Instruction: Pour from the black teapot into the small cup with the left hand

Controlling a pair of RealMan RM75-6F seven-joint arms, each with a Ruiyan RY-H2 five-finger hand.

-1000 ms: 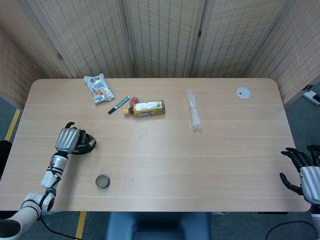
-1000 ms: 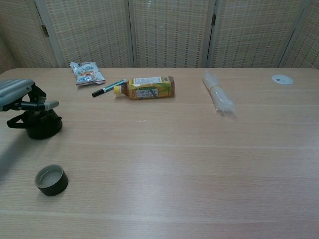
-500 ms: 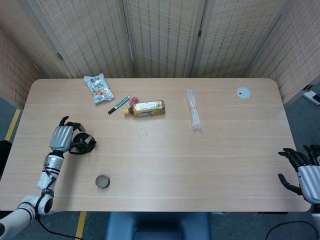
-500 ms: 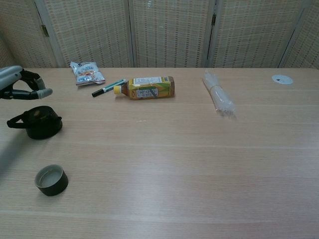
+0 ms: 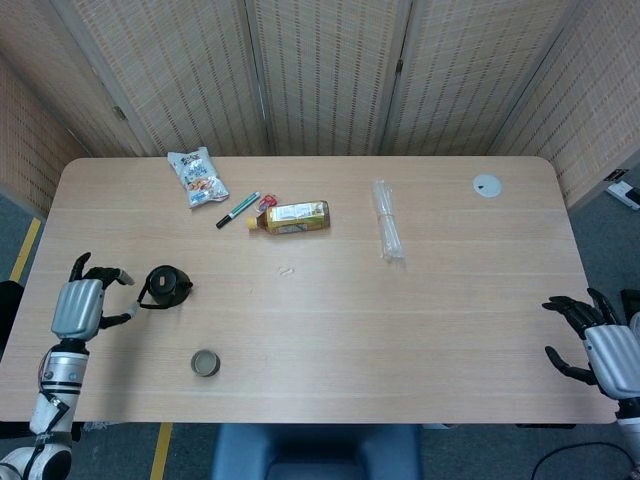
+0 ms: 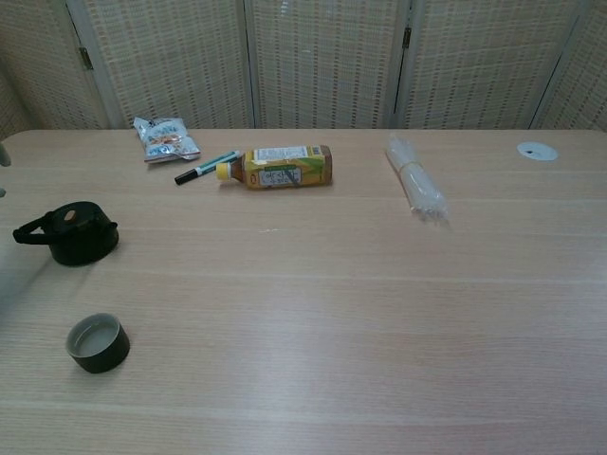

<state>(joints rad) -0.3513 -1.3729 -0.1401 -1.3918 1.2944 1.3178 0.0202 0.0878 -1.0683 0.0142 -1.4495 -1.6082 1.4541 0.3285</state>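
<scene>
At the left of the head view, the squat black teapot (image 5: 167,286) with its loop handle stands upright on the pale wooden table (image 5: 420,320), and the small round dark cup (image 5: 205,363) sits below it toward the frame's lower left, well apart from the pot. The left hand (image 5: 79,306) hangs at the far left edge of the table, just beside the teapot but not touching it, its fingers spread and holding nothing. The right hand (image 5: 604,349) is at the lower right corner of the frame, off the table's edge, fingers likewise apart and empty. In the chest view the teapot (image 6: 72,233) is at mid-left and the cup (image 6: 98,343) at lower left, both clear of any hand. Along the upper part of the table lie a crinkled snack packet (image 5: 197,177), a black-capped marker pen (image 5: 238,209), a yellow-labelled drink bottle (image 5: 291,217) on its side, a clear bundle of plastic straws (image 5: 387,219), and a small white disc (image 5: 487,184) at upper right.
</scene>
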